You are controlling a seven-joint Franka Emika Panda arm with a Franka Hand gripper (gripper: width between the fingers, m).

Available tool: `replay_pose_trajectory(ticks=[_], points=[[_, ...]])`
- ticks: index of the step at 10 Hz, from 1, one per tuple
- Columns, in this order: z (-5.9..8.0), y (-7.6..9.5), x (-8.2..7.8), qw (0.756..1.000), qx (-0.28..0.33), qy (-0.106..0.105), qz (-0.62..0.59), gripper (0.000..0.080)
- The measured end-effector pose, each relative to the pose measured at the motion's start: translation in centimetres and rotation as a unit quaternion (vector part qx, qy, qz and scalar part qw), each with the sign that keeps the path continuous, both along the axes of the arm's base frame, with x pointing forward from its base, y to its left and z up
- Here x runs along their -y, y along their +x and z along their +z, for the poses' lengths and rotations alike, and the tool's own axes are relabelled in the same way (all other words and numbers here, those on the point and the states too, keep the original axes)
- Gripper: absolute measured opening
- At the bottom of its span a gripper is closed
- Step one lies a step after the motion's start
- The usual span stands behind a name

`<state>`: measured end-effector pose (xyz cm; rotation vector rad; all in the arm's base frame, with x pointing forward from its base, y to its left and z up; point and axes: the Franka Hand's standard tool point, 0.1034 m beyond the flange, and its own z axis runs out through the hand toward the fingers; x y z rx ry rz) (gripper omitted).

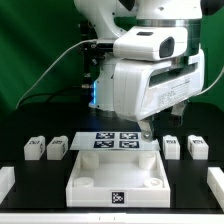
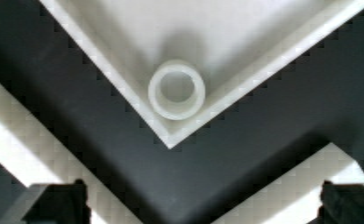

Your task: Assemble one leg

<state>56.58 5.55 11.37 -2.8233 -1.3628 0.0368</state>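
Four small white legs with tags stand on the black table: two at the exterior view's left (image 1: 33,148) (image 1: 58,147) and two at its right (image 1: 171,146) (image 1: 197,148). The large square white tabletop (image 1: 82,181) lies in front, between them. My gripper (image 1: 146,130) hangs over the tabletop's near right corner, apart from every leg. In the wrist view that tabletop corner (image 2: 250,60) shows with its round screw socket (image 2: 175,88). My gripper (image 2: 200,205) is open and empty, with its dark fingertips (image 2: 54,205) wide apart. No leg shows in the wrist view.
The marker board (image 1: 115,141) lies flat behind the tabletop. White blocks sit at the table's front left (image 1: 5,180) and front right (image 1: 214,180) edges. The arm's bulky white body fills the upper middle of the exterior view.
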Motion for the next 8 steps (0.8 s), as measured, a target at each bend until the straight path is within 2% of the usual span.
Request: replay_pose_trajectory(ticks=[8], points=[[-0.26, -0.32, -0.05, 1.000, 0.007, -0.001, 0.015, 0.0649]])
